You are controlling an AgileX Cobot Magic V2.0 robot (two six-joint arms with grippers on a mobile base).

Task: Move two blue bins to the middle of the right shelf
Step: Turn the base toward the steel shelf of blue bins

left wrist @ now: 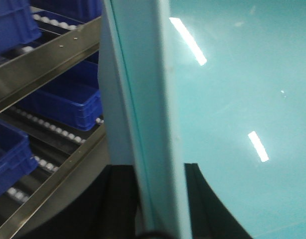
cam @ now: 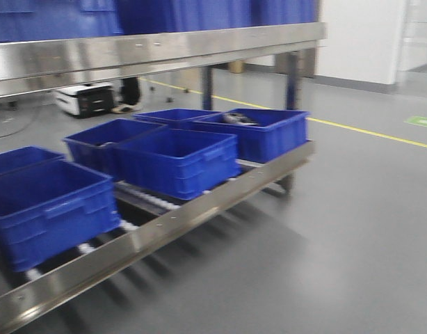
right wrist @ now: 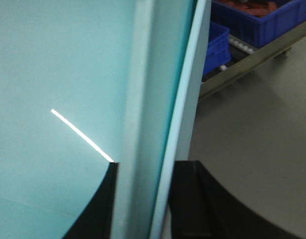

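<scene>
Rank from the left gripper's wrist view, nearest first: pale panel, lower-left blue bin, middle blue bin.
1. pale panel, centre, directly ahead.
2. lower-left blue bin, at the left edge.
3. middle blue bin, farther along the rollers.
The left gripper itself is partly in view, at the bottom.

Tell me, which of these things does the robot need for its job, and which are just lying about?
For the job:
- blue bins on the rollers (I cannot tell which, if any, it will take)
- steel shelf carrying them
- pale teal panel filling the wrist views, the wall of a light blue bin held in the grippers

Just lying about:
- white machine on the floor behind
- yellow floor line
- green floor mark
</scene>
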